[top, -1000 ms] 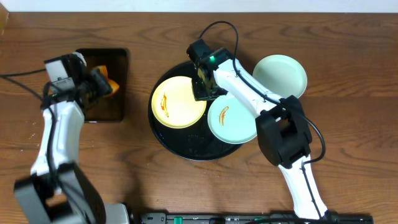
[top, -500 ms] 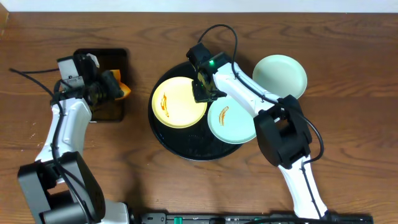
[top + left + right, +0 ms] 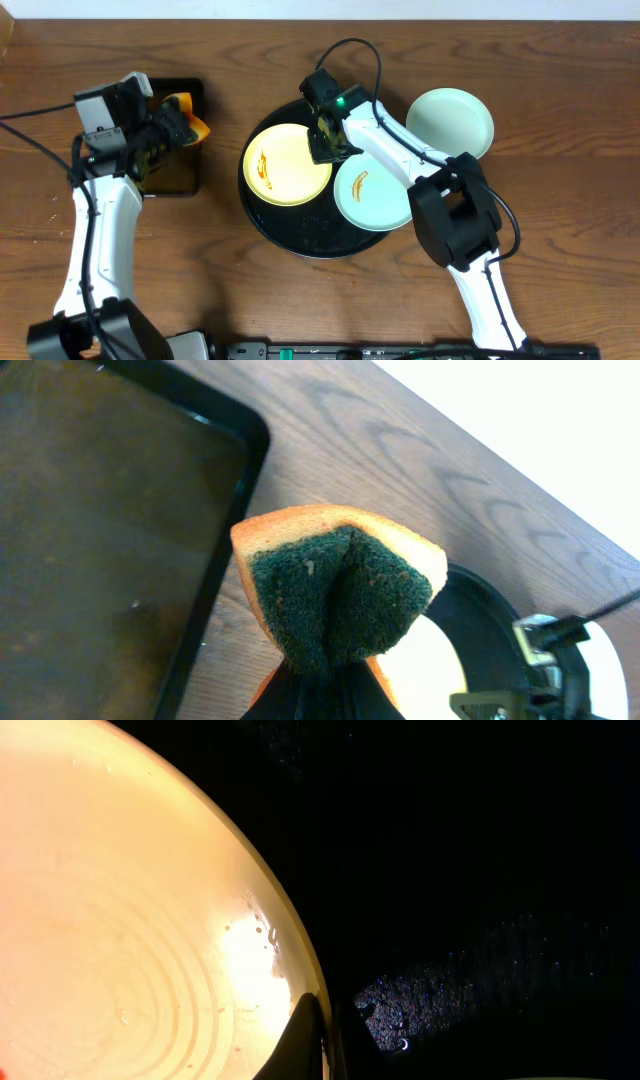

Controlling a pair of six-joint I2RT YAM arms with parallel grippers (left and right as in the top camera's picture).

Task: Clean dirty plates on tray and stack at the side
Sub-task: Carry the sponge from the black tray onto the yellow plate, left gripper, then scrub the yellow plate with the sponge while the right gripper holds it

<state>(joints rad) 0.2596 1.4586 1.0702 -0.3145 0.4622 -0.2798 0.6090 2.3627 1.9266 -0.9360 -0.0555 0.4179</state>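
Down goes the right gripper (image 3: 326, 146) near the far edge of the round black tray (image 3: 300, 238), fingers pressed together on the right-hand rim of the pale yellow plate (image 3: 285, 165), which lies on the tray's left half with its orange-brown smear showing. On the tray's right half lies the smeared mint plate (image 3: 372, 192), and the other mint plate (image 3: 452, 120) lies off the tray, just past its far-right edge (no smear visible there). Left of the tray, the left gripper (image 3: 168, 130) hangs over the rectangular black tray (image 3: 180, 175), pinching a folded orange sponge (image 3: 340, 595), green face out.

Wood-grain table (image 3: 560, 60), glossy yellow plate (image 3: 290, 165), rough sponge (image 3: 335, 595)
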